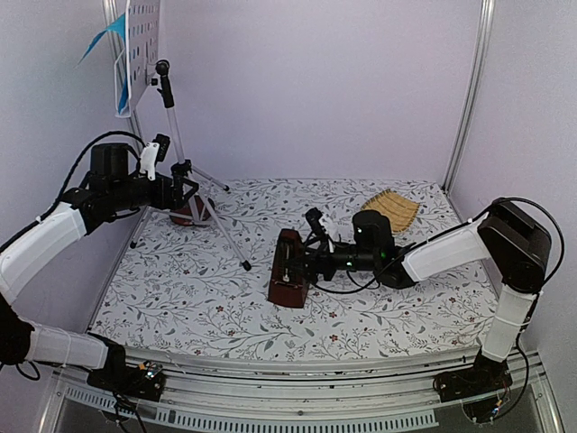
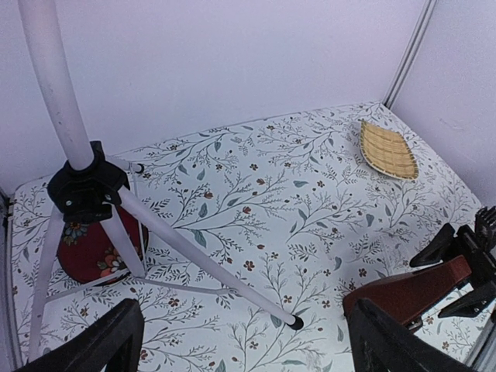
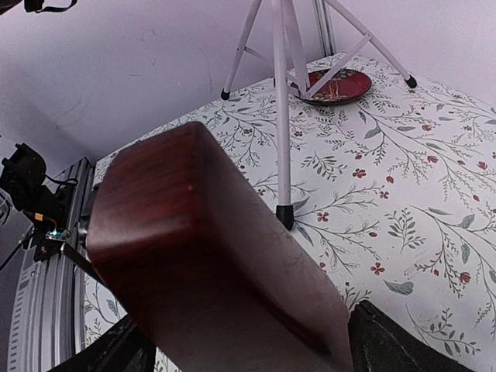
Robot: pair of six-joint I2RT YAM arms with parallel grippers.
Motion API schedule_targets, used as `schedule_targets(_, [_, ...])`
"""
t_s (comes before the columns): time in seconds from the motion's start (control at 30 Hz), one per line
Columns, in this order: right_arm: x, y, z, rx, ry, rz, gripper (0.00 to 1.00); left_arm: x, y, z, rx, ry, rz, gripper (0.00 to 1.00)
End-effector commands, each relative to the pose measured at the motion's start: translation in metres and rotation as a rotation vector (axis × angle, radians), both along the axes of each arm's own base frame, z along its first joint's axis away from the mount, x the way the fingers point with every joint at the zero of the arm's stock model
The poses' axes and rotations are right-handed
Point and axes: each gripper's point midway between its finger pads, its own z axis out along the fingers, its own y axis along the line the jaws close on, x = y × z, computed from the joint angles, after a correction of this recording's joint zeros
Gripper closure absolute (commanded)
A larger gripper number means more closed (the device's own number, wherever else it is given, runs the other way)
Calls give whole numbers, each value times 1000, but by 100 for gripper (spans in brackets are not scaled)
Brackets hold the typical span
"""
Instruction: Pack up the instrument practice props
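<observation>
The white tripod music stand [image 1: 176, 135] stands at the back left, its white perforated desk [image 1: 144, 41] and blue music sheets [image 1: 106, 36] at the top. My left gripper [image 1: 185, 191] is open beside the tripod hub [image 2: 85, 190]; in the left wrist view one leg [image 2: 201, 260] runs between its wide-apart fingers [image 2: 101, 345] without touching. The dark brown metronome [image 1: 290, 268] lies tipped near the table's middle. My right gripper [image 1: 313, 255] is closing on it. In the right wrist view the metronome [image 3: 209, 256] fills the space between the fingers [image 3: 391, 341].
A red flowered dish [image 1: 189, 215] sits under the tripod, also seen in the left wrist view [image 2: 89, 252]. A woven bamboo tray [image 1: 392, 209] lies at the back right. White walls enclose the floral-covered table [image 1: 180, 307]. A tripod foot [image 3: 284, 217] rests close to the metronome.
</observation>
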Motion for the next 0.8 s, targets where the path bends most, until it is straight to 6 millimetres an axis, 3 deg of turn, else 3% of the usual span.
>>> schedule_targets(0.0, [0,-2,15,40,-19,-21,14,-2,3,-4,9,4,-1,6])
schedule_targets(0.77, [-1,-3,10,75,36,-32,22,-2,3,-6,9,9,-2,6])
